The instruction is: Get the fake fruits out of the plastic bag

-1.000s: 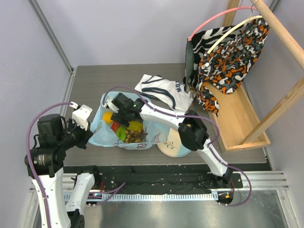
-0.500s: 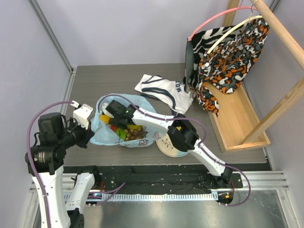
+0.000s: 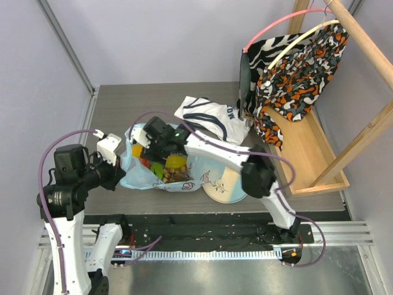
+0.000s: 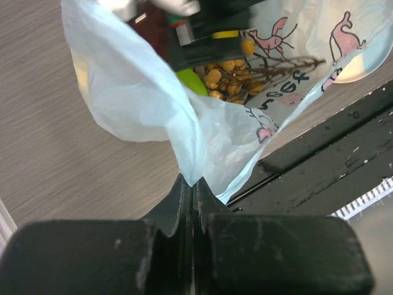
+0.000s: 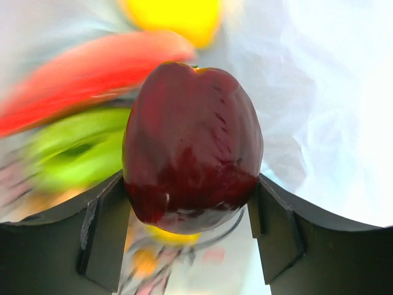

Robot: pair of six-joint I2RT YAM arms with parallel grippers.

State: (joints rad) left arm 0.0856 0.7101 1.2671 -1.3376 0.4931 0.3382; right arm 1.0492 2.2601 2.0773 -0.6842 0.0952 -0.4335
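The light-blue plastic bag [image 3: 138, 175] lies open at the table's front left with fruits inside: a yellow lemon [image 3: 175, 163], a green piece [image 3: 158, 171], a brownish grape bunch [image 3: 178, 177] and an orange piece [image 3: 138, 150]. My left gripper [image 3: 118, 176] is shut on the bag's left edge [image 4: 191, 161] and holds it up. My right gripper [image 3: 145, 149] is inside the bag mouth, shut on a dark red apple [image 5: 191, 146]. Behind the apple, red [image 5: 92, 74], green [image 5: 73, 147] and yellow [image 5: 175, 15] fruits show blurred.
A pale plate [image 3: 226, 184] lies partly under the bag's right end. A white shirt with dark lettering [image 3: 212, 118] lies behind the bag. A wooden rack with patterned clothes on hangers [image 3: 295, 67] stands at the right. A black rail [image 3: 202, 230] runs along the table's near edge.
My right gripper went deeper into the bag to the left, then drew back slightly with the red apple in it. The left gripper kept holding the bag edge.
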